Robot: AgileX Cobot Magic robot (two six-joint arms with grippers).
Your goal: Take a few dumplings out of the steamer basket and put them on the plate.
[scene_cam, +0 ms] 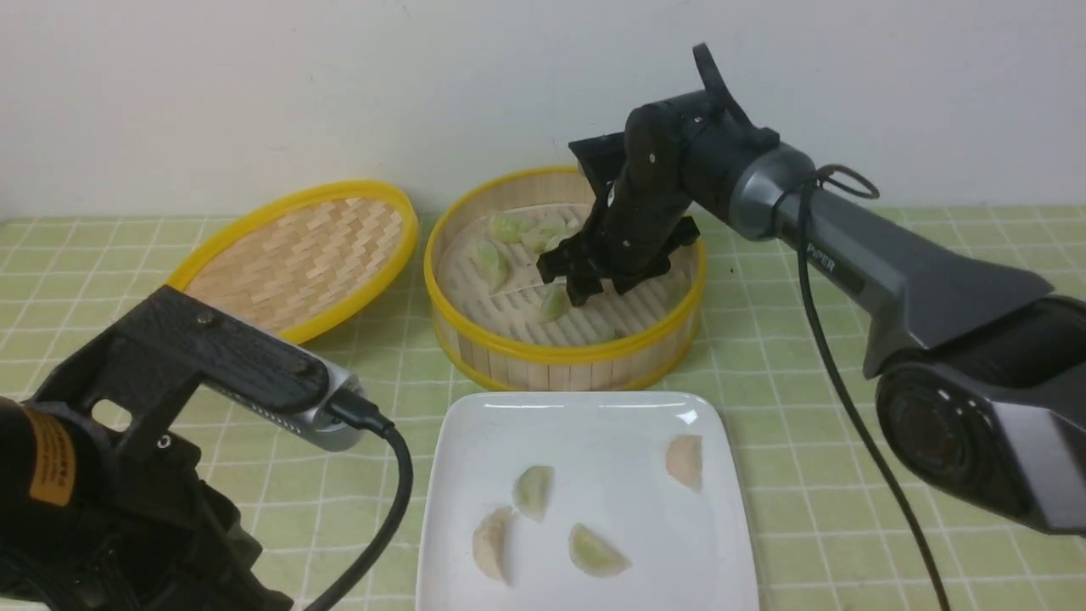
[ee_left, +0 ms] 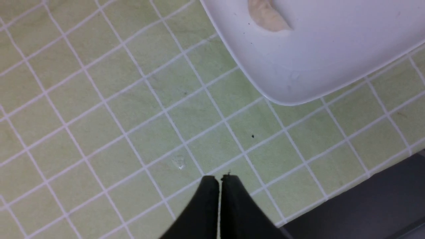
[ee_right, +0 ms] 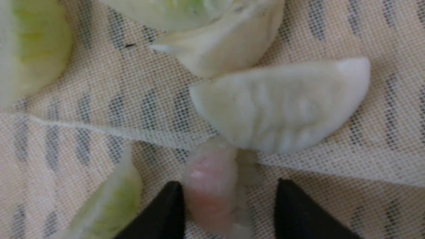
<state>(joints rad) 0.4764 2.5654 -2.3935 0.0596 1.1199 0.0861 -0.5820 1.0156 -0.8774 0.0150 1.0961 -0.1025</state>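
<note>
The steamer basket [scene_cam: 564, 352] stands mid-table with several dumplings on its cloth liner. My right gripper [scene_cam: 585, 284] is down inside it, jaws open. In the right wrist view a pinkish dumpling [ee_right: 209, 189] sits between the open fingers, touching one finger [ee_right: 166, 212] with a gap to the other. A cream dumpling [ee_right: 282, 106] lies just beyond it, green ones [ee_right: 113, 202] beside. The white plate [scene_cam: 585, 416] in front holds several dumplings [scene_cam: 533, 490]. My left gripper [ee_left: 219, 179] is shut and empty over the tablecloth near the plate corner [ee_left: 298, 76].
The woven yellow-rimmed lid [scene_cam: 305, 250] lies tilted left of the basket. The green checked tablecloth [scene_cam: 806, 407] covers the table. The table's dark front edge [ee_left: 365, 205] shows in the left wrist view. A wall runs behind.
</note>
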